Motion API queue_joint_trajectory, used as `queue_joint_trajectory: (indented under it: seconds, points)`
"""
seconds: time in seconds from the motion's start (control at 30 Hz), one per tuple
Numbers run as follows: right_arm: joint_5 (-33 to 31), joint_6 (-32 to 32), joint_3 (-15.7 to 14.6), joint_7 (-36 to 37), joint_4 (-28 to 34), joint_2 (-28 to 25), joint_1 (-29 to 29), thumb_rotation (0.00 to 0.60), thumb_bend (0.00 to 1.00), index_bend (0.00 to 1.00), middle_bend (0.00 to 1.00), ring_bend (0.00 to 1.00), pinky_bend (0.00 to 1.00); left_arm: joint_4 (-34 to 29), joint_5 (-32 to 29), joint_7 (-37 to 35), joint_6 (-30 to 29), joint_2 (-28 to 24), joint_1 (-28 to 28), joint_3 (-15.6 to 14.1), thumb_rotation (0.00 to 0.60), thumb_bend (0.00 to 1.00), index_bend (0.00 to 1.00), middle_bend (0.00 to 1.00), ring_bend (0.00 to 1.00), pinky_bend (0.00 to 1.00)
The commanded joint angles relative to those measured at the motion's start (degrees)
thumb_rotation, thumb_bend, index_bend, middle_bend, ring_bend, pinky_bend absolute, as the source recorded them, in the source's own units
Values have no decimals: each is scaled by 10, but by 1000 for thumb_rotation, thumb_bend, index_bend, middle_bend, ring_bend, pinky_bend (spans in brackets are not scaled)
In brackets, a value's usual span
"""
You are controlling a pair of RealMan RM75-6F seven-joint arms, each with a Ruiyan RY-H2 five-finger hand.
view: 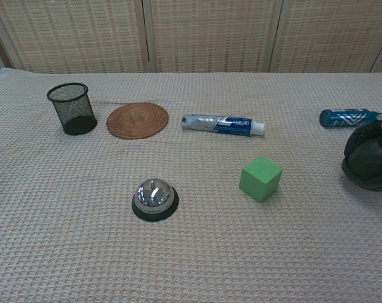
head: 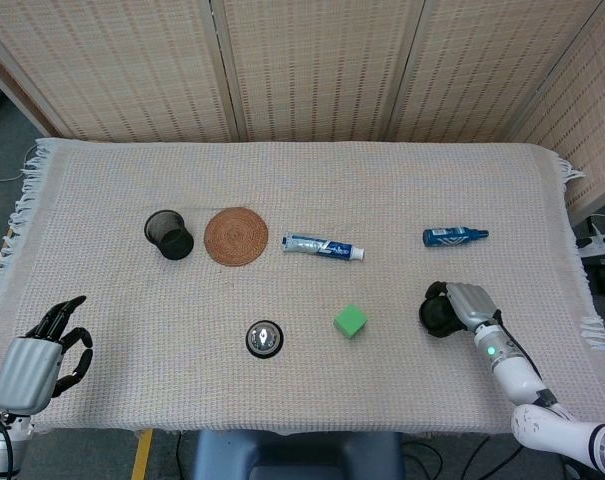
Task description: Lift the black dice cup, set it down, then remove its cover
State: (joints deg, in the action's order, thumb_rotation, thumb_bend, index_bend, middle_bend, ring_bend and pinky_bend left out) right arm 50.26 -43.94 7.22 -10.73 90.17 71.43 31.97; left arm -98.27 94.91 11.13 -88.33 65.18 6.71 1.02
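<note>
Right hand (head: 470,301) wraps the round black dice cup (head: 441,315), fingers curled over its top and far side; the cup sits on the woven beige tablecloth (head: 382,190) at the front right. In the chest view the cup (view: 368,165) shows at the right frame edge, base on the cloth, dark fingers (view: 367,136) draped over it. Cannot tell whether the cover is seated or parted.

Left hand (head: 40,355) hangs off the front-left corner of the table, fingers spread, grasping nothing; only the head view shows it.

Nearest neighbours of the cup: small blue bottle (head: 454,236) lying on its side just behind it, green cube (head: 350,320) to its left with a bare strip of cloth between. Cloth's right fringe (head: 589,320) lies near the cup, front edge close too, so the room is mainly to the left and behind.

Further out: chrome call bell on a black base (head: 265,338) near the front centre, blue-and-white toothpaste tube (head: 323,247) lying mid-table, round woven rattan coaster (head: 236,236) touching or just beside the black wire-mesh pen cup (head: 169,233) at the left.

Rearmost strip of the cloth is bare. Woven reed screen panels (head: 312,65) stand behind the table; grey floor (head: 2,150) at the left.
</note>
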Motion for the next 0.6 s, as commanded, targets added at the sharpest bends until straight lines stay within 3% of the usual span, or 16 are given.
queue_joint_trajectory:
  seconds: [0.03,0.13,0.27,0.6]
  points:
    - [0,1,-4,-1,-7,6,4,600,94,546,488,572,694,0,-1,-1,0,-1,0,0,600,420,555,137,161,522]
    - [4,3,-9,1,-12,8,6,600,94,532,465,482,623,-1,-2,-4,0,-2,0,1,600,420,555,145,160,522]
    - [8,6,-16,0,-18,9,9,600,94,505,364,320,547,0,-2,-6,-1,-2,-1,1,600,421,556,144,160,522]
    - [2,27,-33,-3,-25,5,19,600,94,391,182,112,380,-1,-2,-6,-1,-3,0,1,600,421,553,144,161,522]
